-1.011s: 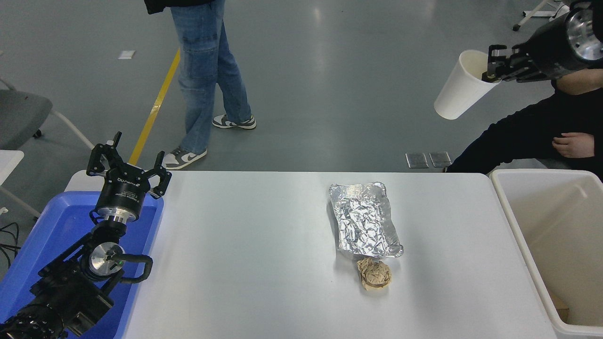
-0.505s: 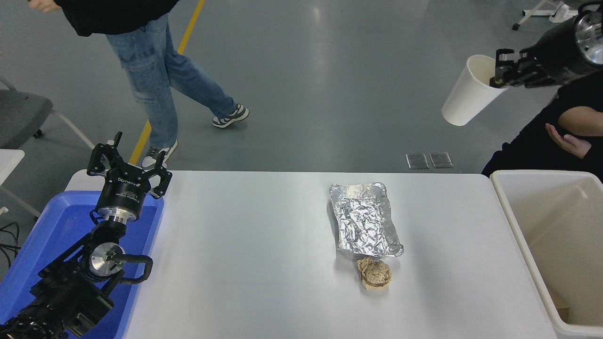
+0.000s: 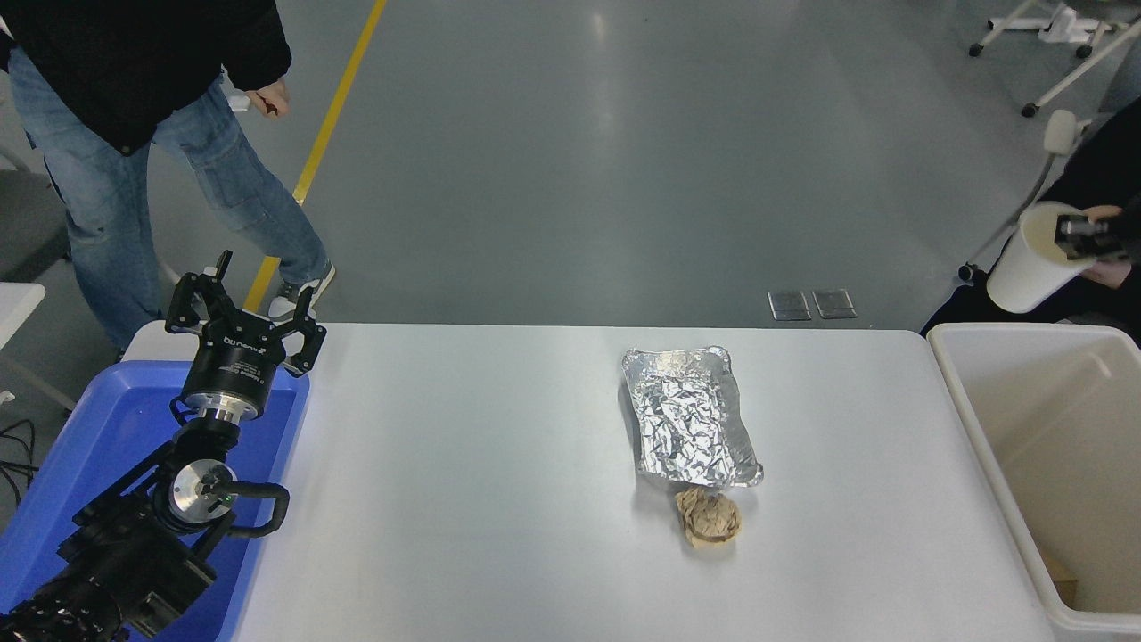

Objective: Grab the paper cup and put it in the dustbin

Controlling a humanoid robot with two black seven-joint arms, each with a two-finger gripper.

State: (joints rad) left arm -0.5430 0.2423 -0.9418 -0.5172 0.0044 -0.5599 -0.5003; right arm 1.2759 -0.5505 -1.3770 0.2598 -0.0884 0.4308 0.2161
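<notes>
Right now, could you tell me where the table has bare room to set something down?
The wide stretch between the left gripper and the foil tray, and the strip between tray and dustbin, are bare. It is crowded where the paper ball touches the tray.

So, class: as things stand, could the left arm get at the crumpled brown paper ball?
Probably not easily: the left gripper is parked over the blue bin, across the white table from the paper ball; nothing lies between.

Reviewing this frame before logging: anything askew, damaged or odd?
Little odd. The small white tapered paper cup hangs tilted in the right tool, beyond the large cream plastic dustbin's far rim. A crumpled brown paper ball sits against the dented silver foil tray.
</notes>
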